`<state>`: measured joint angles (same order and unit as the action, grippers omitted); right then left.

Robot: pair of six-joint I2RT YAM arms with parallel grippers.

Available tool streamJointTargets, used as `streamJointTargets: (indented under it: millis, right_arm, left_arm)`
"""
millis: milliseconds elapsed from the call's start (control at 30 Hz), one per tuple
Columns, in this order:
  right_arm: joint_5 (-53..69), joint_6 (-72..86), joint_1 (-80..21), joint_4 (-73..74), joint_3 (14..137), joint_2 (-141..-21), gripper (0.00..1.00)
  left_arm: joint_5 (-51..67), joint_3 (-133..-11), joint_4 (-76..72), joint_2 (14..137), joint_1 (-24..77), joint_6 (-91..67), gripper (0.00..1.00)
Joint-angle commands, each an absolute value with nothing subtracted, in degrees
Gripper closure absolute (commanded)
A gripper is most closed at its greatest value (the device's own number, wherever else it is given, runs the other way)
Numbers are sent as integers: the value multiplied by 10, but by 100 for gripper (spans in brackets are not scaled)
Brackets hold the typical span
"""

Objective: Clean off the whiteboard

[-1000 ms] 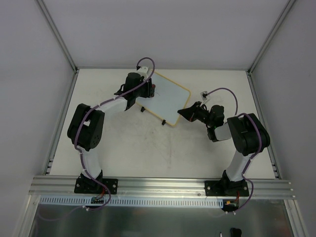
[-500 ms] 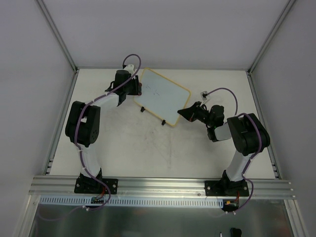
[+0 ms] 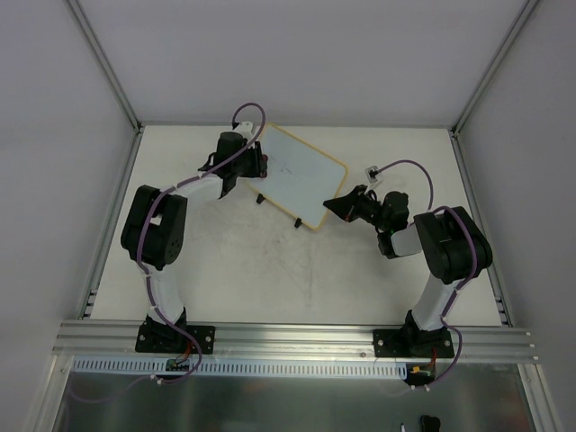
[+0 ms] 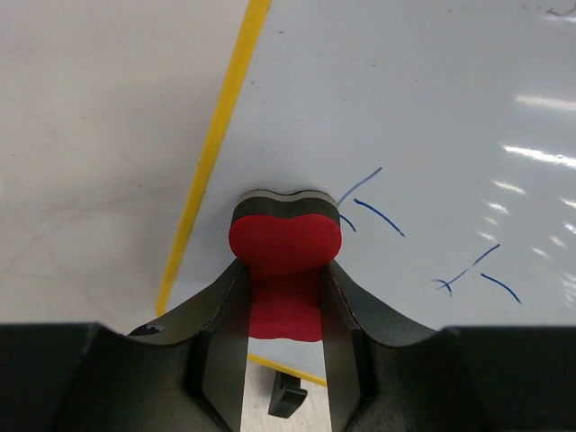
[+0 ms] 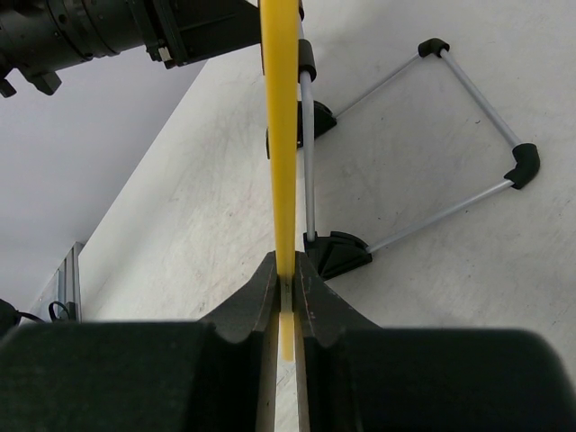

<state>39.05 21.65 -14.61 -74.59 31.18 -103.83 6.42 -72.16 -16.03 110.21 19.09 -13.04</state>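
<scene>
White scuffed tabletop (image 3: 270, 270), yellow-framed white rectangular whiteboard (image 3: 301, 180) stood at its far middle, edge clamped between fingers of right gripper (image 5: 286, 279), left gripper (image 4: 283, 297) squeezed on red-and-black foam eraser (image 4: 285, 238), pressed to board beside thin blue strokes (image 4: 378, 216).

top: overhead, looking down, far | left wrist: close, facing whiteboard (image 4: 405, 108) | right wrist: close, edge-on to same whiteboard

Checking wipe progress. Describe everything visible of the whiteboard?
The whiteboard is a glossy white panel, thin yellow frame, rounded corners, propped on a wire stand with black feet, far-centre on the table. The right hand clamps its edge; the left hand presses a red eraser on it near the left edge. A few blue strokes show.
</scene>
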Motion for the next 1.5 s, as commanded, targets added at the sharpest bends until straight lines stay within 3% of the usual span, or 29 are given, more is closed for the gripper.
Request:
streamJointTargets:
  millis: [0,500,1000,1467]
  right_arm:
    - [410,217,-153,-878,317,-1032,100]
    - [413,220,-154,-878,320,-1033,100]
    - [413,219,-153,-878,318,-1032,100]
    - [413,217,-152,-879,317,-1032,100]
  left_arm:
    - [93,-701,-197,1083,221,-153,100]
    - [82,-688,-228,1080,335,-156,100]
    - [87,-812,-136,1104,182,-132,100]
    - [115,-853,-121,1123,163,-117,100]
